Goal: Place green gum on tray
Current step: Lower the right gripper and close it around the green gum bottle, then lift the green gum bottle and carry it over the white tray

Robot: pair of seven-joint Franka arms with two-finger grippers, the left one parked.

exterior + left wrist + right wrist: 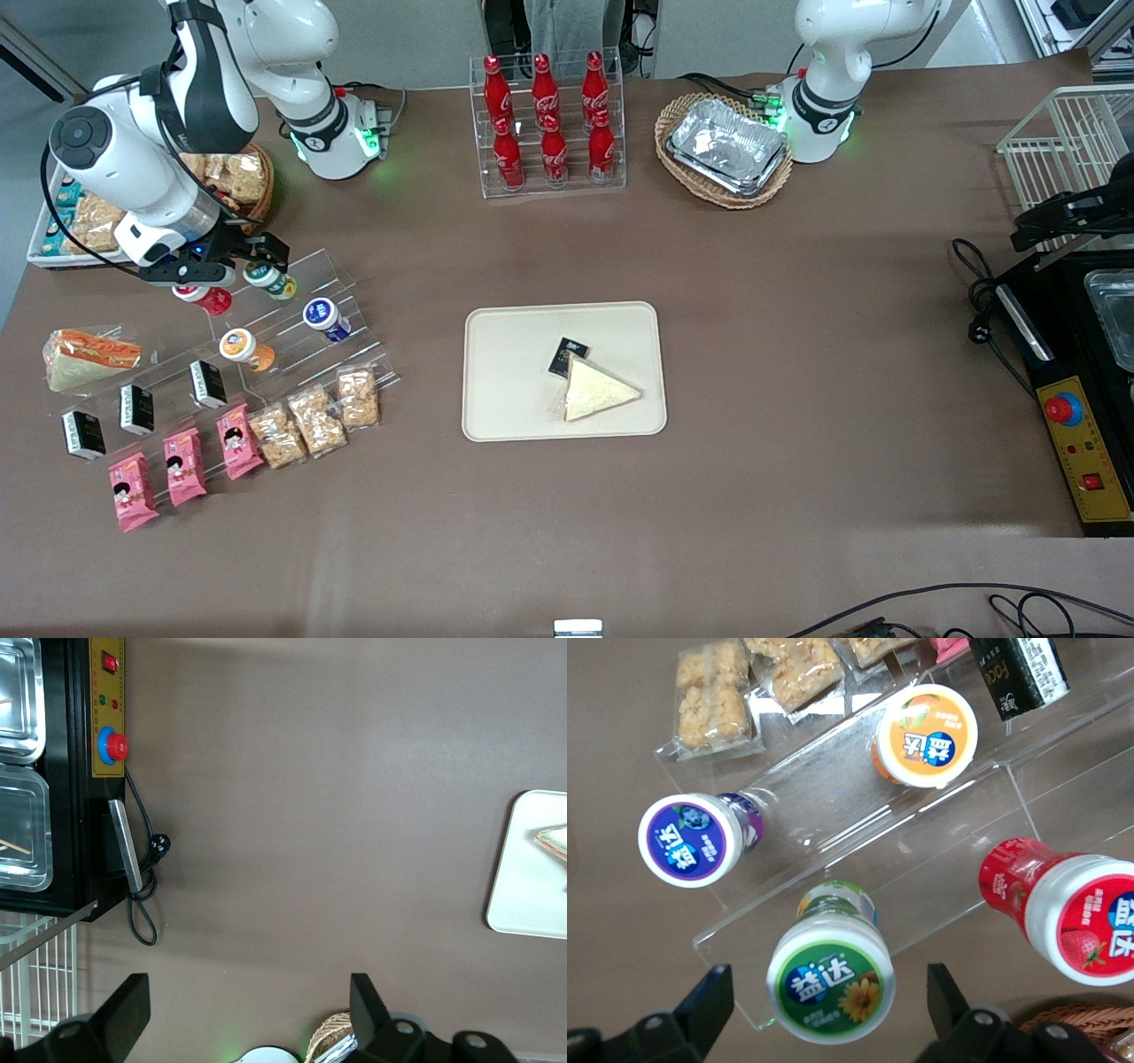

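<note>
Green gum (830, 978): standing upright on the top step of the clear acrylic riser (921, 833), lid facing up, beside the red-lidded bottle (1081, 912); in the front view the green gum (268, 279) is sitting toward the working arm's end of the table.
Gripper (828, 1010): hovering directly above the green gum, fingers (704, 1005) standing apart on either side of the lid, not touching it; in the front view the gripper (221, 266) is hanging just over the riser's top step.
Neighbours: the blue-lidded bottle (691, 840) and orange-lidded bottle (926, 735) are resting on lower steps.
Tray (505, 372): lying at mid-table, well apart from the gum, carrying a wrapped sandwich (595, 392) and a small black packet (567, 356).
</note>
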